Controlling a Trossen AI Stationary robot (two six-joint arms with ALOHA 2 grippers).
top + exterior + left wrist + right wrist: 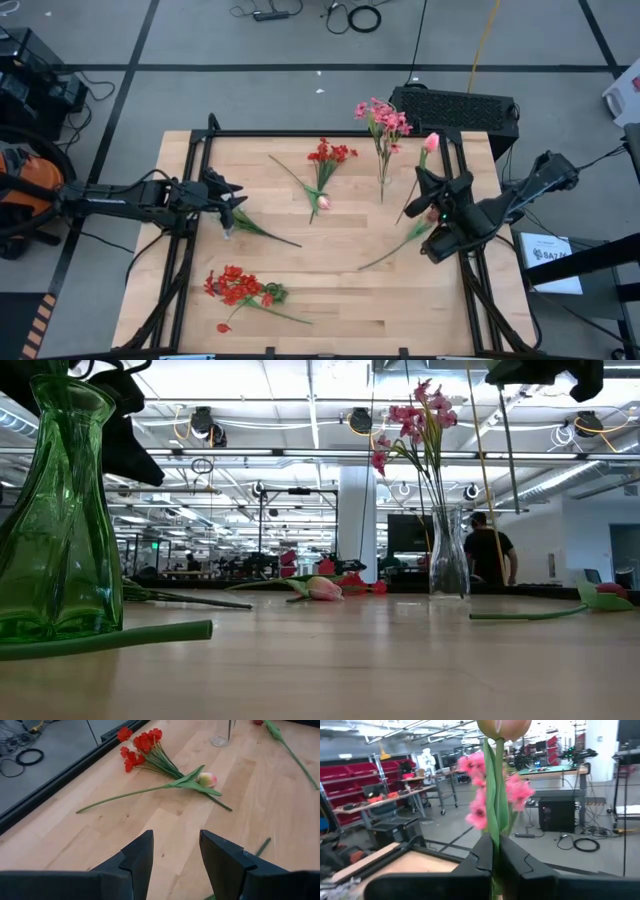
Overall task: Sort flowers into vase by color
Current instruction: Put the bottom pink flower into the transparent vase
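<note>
My right gripper (pixel 432 195) is at the table's right side, shut on a pink tulip (pixel 431 142). A clear vase (pixel 447 565) holds pink blooms (pixel 383 120). A green vase (pixel 58 520) holds red blossoms. Red blossoms (pixel 330 153) and a pale pink tulip bud (pixel 207 780) lie mid-table on their stems and leaves. The green vase stands near the front left. Another stem (pixel 398 245) lies flat near my right gripper. My left gripper (pixel 176 845) hovers open over the table's left side with nothing between its fingers. My right gripper pinches the pink tulip's green stem (pixel 494 837) between its two fingers, well below the bud (pixel 504 725). The fingers come in level and lie across the stem. The tulip stands upright, bud up. Its lower stem (pixel 507 450) hangs below the gripper, clear of the table.
Black frame rails (pixel 195 180) run along the table's left and right sides. A black box (pixel 455 105) sits beyond the far edge. A loose green stem (pixel 268 232) lies near my left gripper. A person (pixel 490 552) stands in the room behind.
</note>
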